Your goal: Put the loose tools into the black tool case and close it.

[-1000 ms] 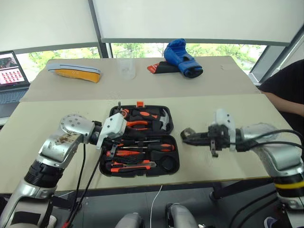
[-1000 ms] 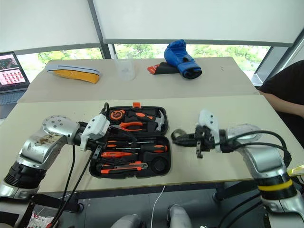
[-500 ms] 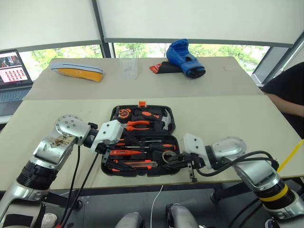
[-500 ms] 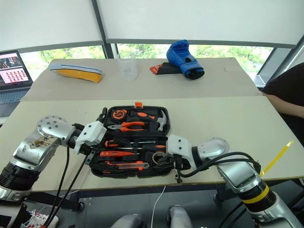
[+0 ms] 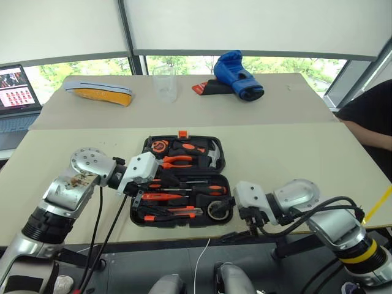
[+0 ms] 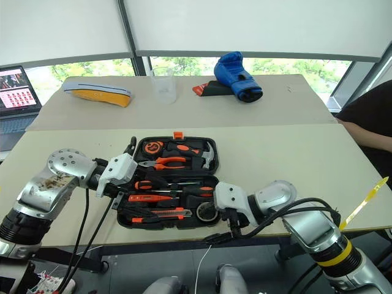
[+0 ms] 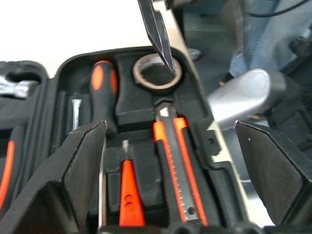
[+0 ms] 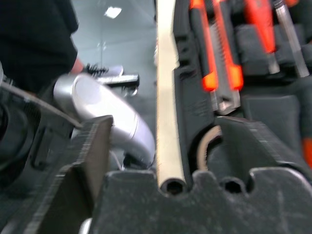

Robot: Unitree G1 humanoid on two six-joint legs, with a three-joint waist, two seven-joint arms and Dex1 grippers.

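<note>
The black tool case [image 5: 138, 211] lies open on the near table, tools in its moulded slots. An orange-and-black screwdriver [image 7: 102, 92], the slim orange screwdriver [image 7: 130, 195] and the utility knife [image 7: 175, 161] lie in the near half. The tape roll [image 5: 215, 209] sits in the near right corner slot. My right gripper [image 5: 225, 222] is open at that corner. One of its fingers [image 7: 158, 34] points into the roll's hole; the other hangs past the table's front edge. My left gripper [image 7: 170, 126] hovers open over the case's left side, holding nothing.
Pliers [image 5: 177, 160], a hammer [image 5: 211, 153] and a tape measure [image 5: 159, 146] fill the case's far half. On the far table are a blue boxing glove [image 5: 237, 75], a clear cup [image 5: 164, 87] and a yellow-grey object [image 5: 98, 92]. A laptop [image 5: 15, 92] stands far left; a person [image 5: 367, 116] sits right.
My right gripper carried the tape roll from the right of the case to its near right corner, then opened. The roll now lies in its slot. The left arm has stayed put.
</note>
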